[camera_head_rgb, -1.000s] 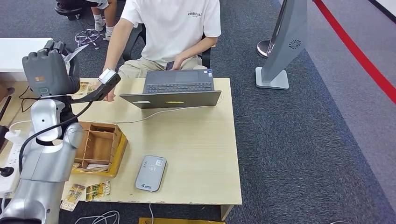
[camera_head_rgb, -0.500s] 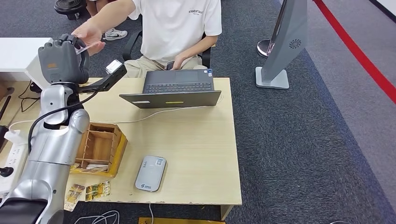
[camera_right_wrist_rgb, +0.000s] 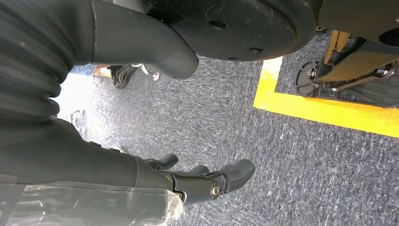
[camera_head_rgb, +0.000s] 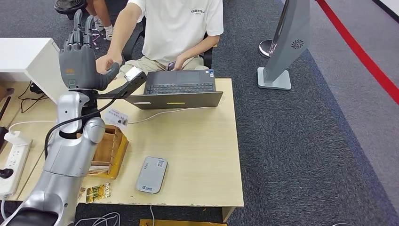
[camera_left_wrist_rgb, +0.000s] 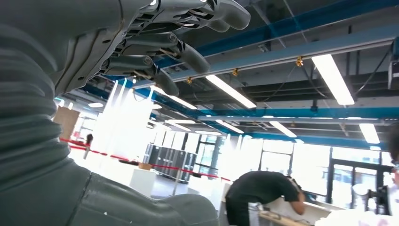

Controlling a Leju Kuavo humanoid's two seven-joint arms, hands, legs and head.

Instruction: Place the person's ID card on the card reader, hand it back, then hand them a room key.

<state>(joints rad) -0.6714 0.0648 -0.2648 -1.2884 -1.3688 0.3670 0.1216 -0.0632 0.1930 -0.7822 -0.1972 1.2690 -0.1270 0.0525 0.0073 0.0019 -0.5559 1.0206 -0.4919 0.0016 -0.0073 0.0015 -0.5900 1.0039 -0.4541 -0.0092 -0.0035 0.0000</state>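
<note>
Card (camera_head_rgb: pixel 116 117) lies on the table (camera_head_rgb: pixel 197 141), below my raised left hand (camera_head_rgb: pixel 81 61).
My left hand is open and holds nothing; the card reader (camera_head_rgb: pixel 152 174) sits nearer me than the card.

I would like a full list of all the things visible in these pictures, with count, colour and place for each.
table: one, light wood, centre.
laptop: one, grey, open with lid up at table's far edge.
card reader: one, grey, near edge.
ID card: one, pale, on the table beside the left arm.
wooden organiser: one, brown, left of the reader.
leaflets: a few, yellowish, near-left corner.
power strip: one, white, far left.
sign stand: one, grey, on the carpet.
person: one, white shirt, seated behind the laptop.
left hand: grey, raised, fingers spread.
right hand: dark, hanging above the carpet.
</note>
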